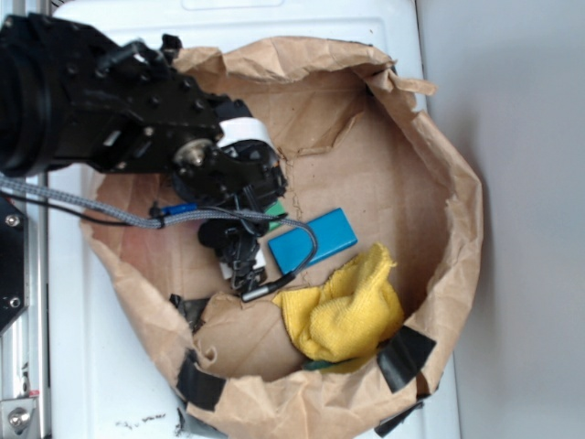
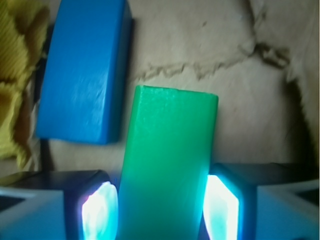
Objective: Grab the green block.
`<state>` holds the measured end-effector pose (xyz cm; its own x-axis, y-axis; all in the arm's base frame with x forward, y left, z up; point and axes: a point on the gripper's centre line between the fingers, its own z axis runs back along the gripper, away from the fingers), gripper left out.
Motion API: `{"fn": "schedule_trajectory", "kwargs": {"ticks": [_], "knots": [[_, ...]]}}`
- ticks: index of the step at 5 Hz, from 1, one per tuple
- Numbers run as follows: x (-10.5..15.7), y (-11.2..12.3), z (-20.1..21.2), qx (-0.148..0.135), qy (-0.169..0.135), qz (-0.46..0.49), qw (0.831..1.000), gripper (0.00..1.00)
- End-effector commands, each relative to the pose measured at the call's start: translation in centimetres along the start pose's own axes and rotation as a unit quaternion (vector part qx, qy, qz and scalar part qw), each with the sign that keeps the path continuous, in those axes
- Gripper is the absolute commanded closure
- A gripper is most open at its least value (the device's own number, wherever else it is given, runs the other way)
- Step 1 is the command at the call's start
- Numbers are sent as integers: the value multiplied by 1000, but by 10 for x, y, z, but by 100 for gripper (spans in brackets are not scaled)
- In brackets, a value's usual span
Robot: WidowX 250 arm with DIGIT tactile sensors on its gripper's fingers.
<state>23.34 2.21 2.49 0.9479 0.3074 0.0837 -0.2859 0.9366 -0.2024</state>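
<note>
A white, smooth-topped table (image 1: 119,366) stood under a crumpled brown paper bag (image 1: 439,183), its torn rim patched with strips of black tape (image 1: 404,357). To the right lay a plain pale grey surface (image 1: 530,183). A silvery metal rail (image 1: 23,366) ran down the left edge

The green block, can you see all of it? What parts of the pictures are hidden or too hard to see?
- Exterior view: the green block shows only as a sliver; the arm and gripper cover the rest.
- Wrist view: the green block's near end runs off the bottom edge, between the fingers.
- Wrist view: whether the pads actually press the block cannot be told.
- Wrist view: the blue slab and yellow cloth are cut off by edges.
</note>
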Motion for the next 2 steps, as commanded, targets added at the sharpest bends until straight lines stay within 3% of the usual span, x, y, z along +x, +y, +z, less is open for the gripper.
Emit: {"fn": "schedule_trajectory", "kwargs": {"ticks": [1,2], "knots": [[13,0,34,-17,-23,3,1000,100],[25,-15,79,-46,0,23,999,100]]}}
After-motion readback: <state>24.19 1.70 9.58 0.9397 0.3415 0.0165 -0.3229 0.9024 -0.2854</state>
